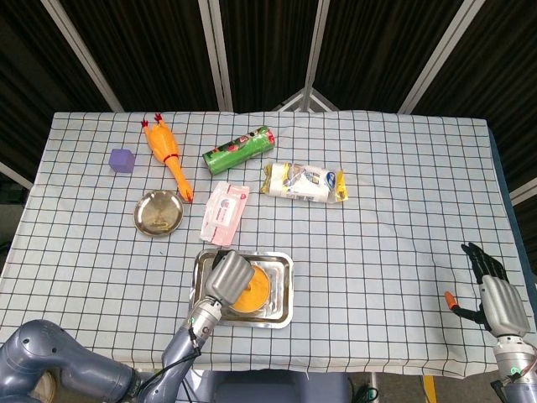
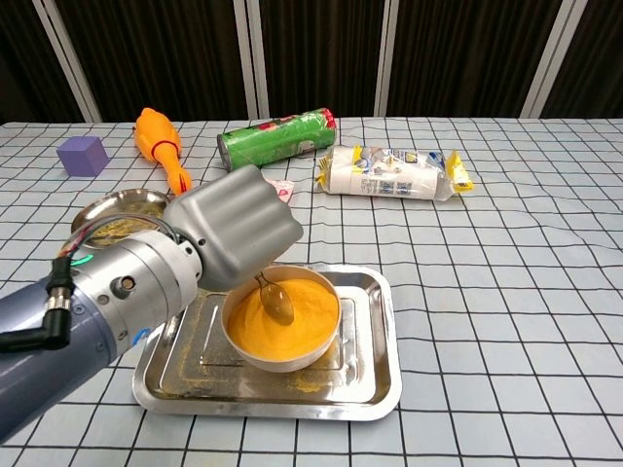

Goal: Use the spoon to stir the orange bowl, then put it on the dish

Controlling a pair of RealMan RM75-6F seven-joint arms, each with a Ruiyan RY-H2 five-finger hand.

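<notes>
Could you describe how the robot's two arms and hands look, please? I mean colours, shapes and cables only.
The left hand has a smooth, light grey, blocky back shell. The left arm is a thick blue-grey metallic cylinder with round screw caps, a small green light, and black and coloured cables. The right hand has a light grey back, black fingers and an orange-tipped thumb.
</notes>
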